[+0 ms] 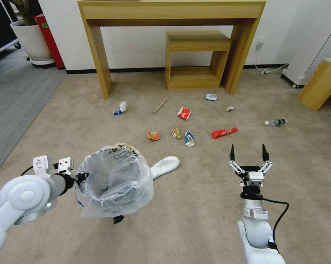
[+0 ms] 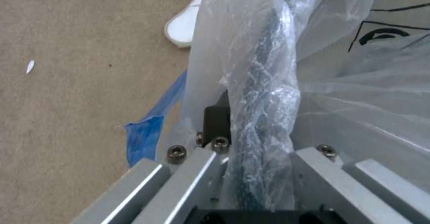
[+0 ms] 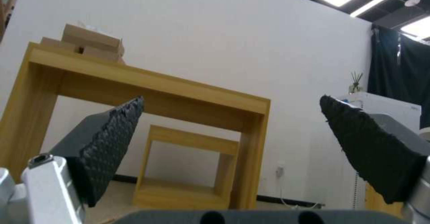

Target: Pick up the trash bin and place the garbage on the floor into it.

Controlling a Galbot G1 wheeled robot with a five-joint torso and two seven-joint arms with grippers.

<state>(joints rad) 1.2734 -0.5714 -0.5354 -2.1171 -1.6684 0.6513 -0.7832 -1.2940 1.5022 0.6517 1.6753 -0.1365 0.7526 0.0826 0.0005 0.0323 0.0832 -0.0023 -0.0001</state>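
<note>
Fingers of the left gripper (image 1: pixel 81 177) clench the rim of the small dark trash bin lined with crinkled clear plastic (image 1: pixel 114 179), held above the beige carpet floor (image 1: pixel 194 205); the right gripper (image 1: pixel 247 153) hovers spread and empty short of the red crumpled wrapper (image 1: pixel 224 132). From the left wrist, one dark finger (image 2: pixel 216 118) presses bag film against the rim; slick plastic could let the bin slip. From the right wrist, textured black fingers (image 3: pixel 110 143) gape.

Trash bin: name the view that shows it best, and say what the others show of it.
Head view: the whole trash bin with its bag shows, held at the rim by the left gripper. The left wrist view gives a close-up of rim and bag. The right wrist view faces the desk.
</note>
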